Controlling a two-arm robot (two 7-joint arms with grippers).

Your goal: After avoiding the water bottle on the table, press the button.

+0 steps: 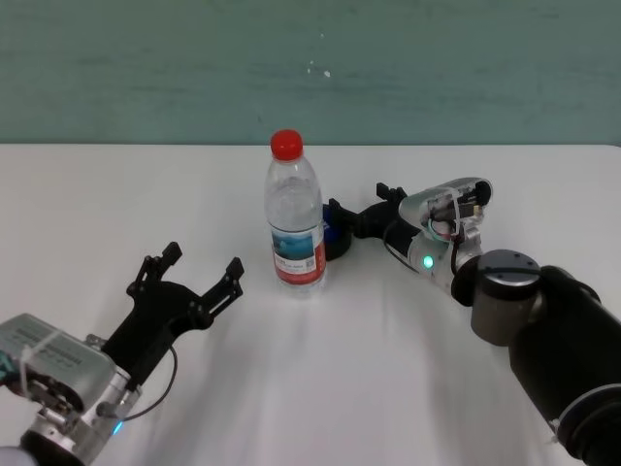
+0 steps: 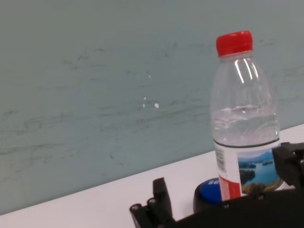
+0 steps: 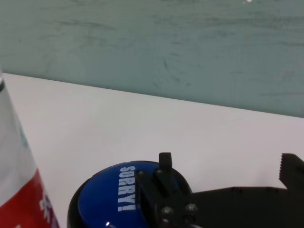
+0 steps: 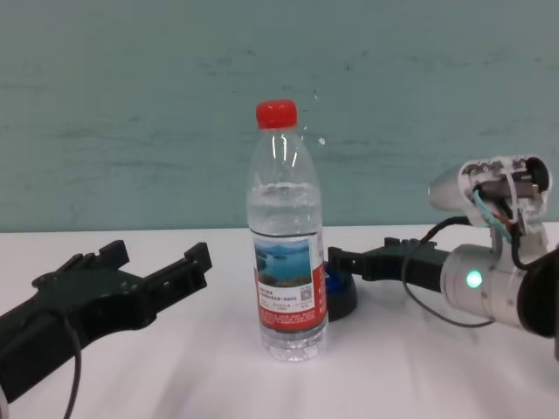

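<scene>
Right gripper (image 1: pixel 357 207) first: jaws spread open, holding nothing, one finger (image 3: pixel 166 167) right over the button (image 3: pixel 118 199), at its far-right side; actual contact can't be made out. The button's blue dome sits on the white desk (image 1: pixel 408 369), tucked just behind the water bottle (image 1: pixel 294 218). That bottle stands upright, red cap on, just left of those jaws. Well off to the left, near the desk's front, the left gripper (image 1: pixel 199 267) hovers with jaws open too, empty.

"SORRY!" on the button (image 3: pixel 114 197)
</scene>
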